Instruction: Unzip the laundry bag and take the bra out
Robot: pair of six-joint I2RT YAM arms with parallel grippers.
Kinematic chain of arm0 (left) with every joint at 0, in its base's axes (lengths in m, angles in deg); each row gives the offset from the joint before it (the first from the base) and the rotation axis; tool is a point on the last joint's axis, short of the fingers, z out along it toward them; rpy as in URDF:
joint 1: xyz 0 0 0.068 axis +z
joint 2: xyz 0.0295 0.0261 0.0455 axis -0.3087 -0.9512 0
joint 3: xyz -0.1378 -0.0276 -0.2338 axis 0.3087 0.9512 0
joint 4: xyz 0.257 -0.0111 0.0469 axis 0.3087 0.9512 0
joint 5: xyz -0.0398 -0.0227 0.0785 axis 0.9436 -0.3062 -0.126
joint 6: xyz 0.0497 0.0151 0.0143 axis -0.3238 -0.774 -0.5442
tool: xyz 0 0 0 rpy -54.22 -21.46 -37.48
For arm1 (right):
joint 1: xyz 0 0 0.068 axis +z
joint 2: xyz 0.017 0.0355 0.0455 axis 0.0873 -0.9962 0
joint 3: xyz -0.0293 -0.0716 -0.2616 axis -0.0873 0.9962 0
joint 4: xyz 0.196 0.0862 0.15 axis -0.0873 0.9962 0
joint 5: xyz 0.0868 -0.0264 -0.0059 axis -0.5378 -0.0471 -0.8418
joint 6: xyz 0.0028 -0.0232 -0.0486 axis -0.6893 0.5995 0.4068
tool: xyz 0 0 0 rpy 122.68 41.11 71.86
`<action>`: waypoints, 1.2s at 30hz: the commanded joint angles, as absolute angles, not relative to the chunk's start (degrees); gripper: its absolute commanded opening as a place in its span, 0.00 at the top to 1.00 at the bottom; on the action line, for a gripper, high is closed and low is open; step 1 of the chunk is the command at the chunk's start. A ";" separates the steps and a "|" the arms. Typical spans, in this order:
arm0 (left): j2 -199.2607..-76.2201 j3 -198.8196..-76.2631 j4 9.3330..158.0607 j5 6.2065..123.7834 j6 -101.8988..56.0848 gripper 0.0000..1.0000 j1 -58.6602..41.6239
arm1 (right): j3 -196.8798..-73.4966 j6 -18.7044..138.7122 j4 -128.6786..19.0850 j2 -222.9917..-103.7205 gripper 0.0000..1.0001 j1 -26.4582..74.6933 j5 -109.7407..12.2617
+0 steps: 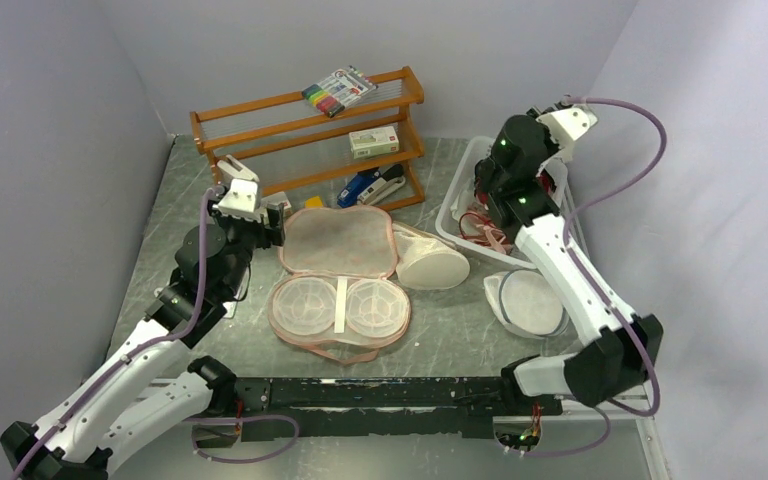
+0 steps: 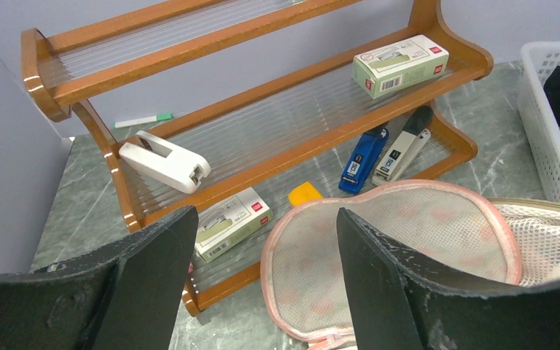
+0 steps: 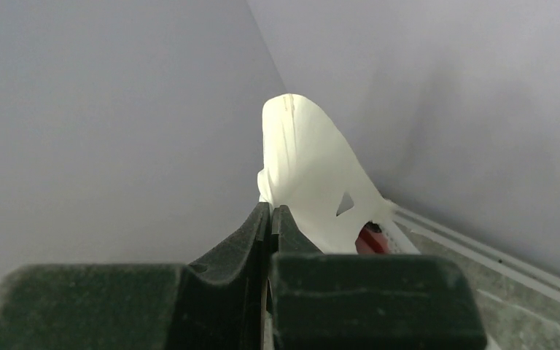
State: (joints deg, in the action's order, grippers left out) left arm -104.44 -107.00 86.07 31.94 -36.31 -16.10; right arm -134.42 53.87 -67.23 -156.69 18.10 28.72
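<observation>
Only the right wrist view shows the bra (image 3: pixel 306 175), pinched in the closed right jaws. Overhead, the laundry bag (image 1: pixel 340 250) lies unzipped mid-counter (image 1: pixel 440 340), the left jaws spread wide and empty at its far-left edge.

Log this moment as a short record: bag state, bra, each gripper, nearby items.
laundry bag: unzipped, lying open on the table, lid flipped back, two clear domes showing, no garment seen inside
bra: white fabric, pinched and hanging in the air
right gripper: shut on the bra, raised above the white basket
left gripper: open, holding nothing, at the left edge of the bag's lid
nearby: cream cone-shaped object right of the bag; wooden rack behind it
</observation>
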 commanded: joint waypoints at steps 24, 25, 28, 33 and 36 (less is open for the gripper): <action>-104.37 -108.71 85.98 31.96 -36.07 0.20 -15.51 | -127.57 8.69 -47.10 -166.01 1.00 4.92 8.87; -104.26 -108.66 85.90 32.06 -36.06 0.20 -15.51 | -126.36 7.93 -46.36 -165.88 1.00 4.55 8.53; -104.04 -108.51 85.67 32.40 -35.94 0.20 -15.51 | -123.74 5.67 -43.54 -166.05 1.00 2.03 6.21; -104.46 -108.63 85.82 32.58 -35.89 0.20 -15.51 | -119.80 5.28 -41.93 -167.10 1.00 -1.24 2.72; -104.61 -108.70 85.87 32.73 -35.85 0.20 -15.51 | -118.62 6.44 -41.63 -168.36 1.00 -1.25 0.39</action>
